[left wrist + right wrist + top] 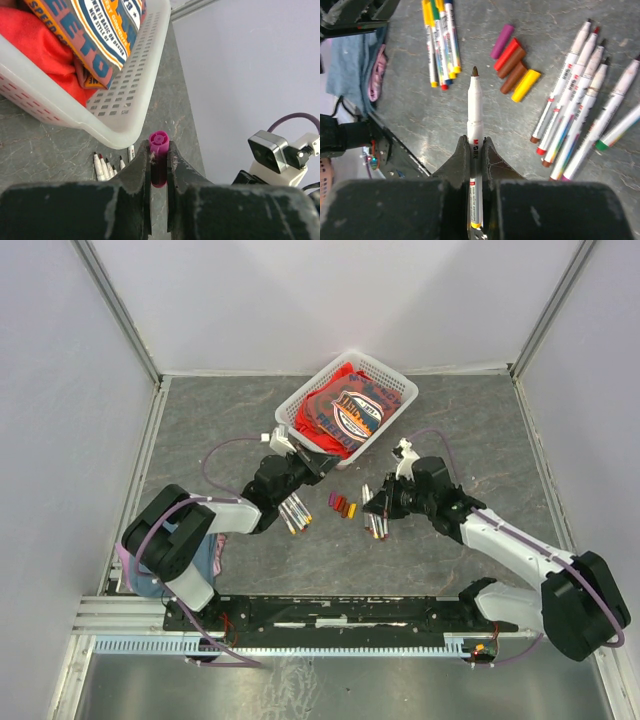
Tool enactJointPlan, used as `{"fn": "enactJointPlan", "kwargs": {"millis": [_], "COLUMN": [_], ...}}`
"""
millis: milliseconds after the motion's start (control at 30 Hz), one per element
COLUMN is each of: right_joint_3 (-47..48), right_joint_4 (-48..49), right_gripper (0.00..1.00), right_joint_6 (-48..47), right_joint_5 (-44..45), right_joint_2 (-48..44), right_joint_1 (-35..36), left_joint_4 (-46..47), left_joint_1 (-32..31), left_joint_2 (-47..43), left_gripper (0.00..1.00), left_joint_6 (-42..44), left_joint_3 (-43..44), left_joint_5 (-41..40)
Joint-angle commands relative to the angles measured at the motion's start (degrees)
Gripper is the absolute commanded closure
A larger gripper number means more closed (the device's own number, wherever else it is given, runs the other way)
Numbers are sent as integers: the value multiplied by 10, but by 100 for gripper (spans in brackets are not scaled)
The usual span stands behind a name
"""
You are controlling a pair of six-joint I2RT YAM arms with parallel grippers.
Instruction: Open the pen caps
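Our left claw (159, 162) pinches a purple cap (159, 141); our right claw (475, 150) grips an uncapped white pen (474, 107) by its barrel.

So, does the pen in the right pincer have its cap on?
No, the pen clamped in the right pincer shows its bare dark tip, uncapped.

Bright, even light; soft shadows

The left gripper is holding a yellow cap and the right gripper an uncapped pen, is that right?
Not quite. The cap in the left gripper is magenta, not yellow; the left wrist view shows it pinched between the jaws. The right gripper does hold an uncapped pen.
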Motion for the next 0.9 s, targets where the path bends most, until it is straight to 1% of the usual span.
{"fn": "enactJointPlan", "kwargs": {"millis": [0, 133, 233, 367, 500, 667, 867], "right_joint_3": [34, 75, 91, 107, 118, 133, 141], "right_joint_4": [-58, -138, -156, -167, -169, -172, -170], "right_gripper": [99, 99, 97, 92, 89, 86, 82], "right_joint_6": [-28, -44, -44, -42, -44, -45, -42], "right_joint_5": [60, 145, 172, 200, 218, 238, 254], "right_joint_2": [-15, 13, 35, 64, 88, 119, 147], "right_joint_1": [1, 1, 2, 6, 14, 22, 28], "left_joint_4": [-75, -264, -349, -399, -414, -422, -426], "left_joint_1": [-4, -32, -50, -61, -66, -68, -68], "left_joint_2": [-27, -37, -28, -14, -1, 9, 18], "left_gripper": [97, 97, 97, 97, 96, 93, 84], "left_joint_6": [52, 127, 165, 187, 198, 203, 208], "left_joint_3": [42, 104, 124, 127, 124, 122, 120], "left_joint_5": [9, -40, -74, -104, -120, -133, -138]}}
